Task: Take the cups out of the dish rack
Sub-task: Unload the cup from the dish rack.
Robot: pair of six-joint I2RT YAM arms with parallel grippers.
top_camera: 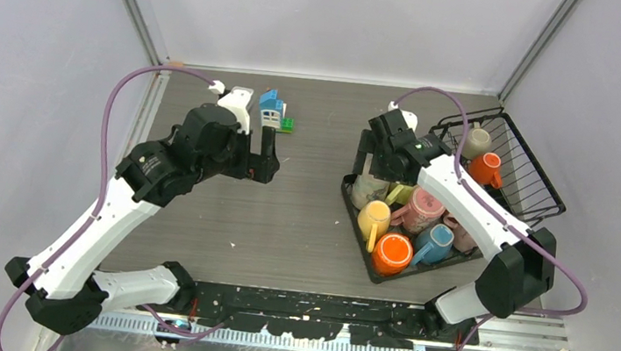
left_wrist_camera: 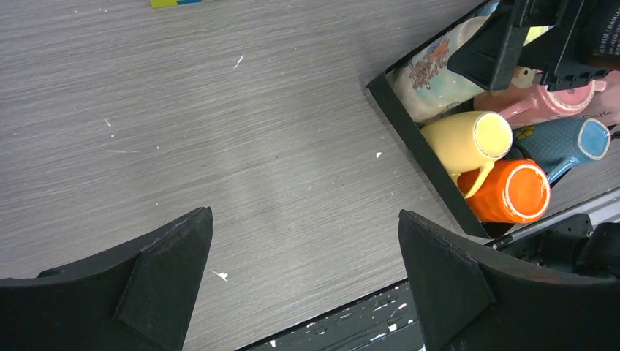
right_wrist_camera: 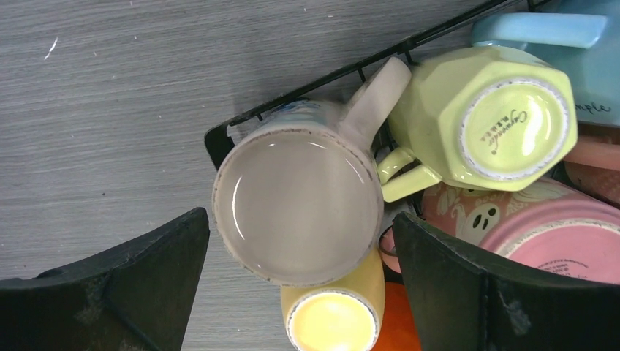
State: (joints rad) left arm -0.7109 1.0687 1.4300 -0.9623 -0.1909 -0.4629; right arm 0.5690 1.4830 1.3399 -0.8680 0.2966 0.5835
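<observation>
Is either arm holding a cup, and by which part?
Nothing is held. The left end effector is open over the table; the right end effector is open above the cream mug in the dish rack.

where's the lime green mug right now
In the right wrist view the lime green mug sits base toward the camera in the dish rack, upper right, beside the cream mug with a pink mug just below.
</observation>
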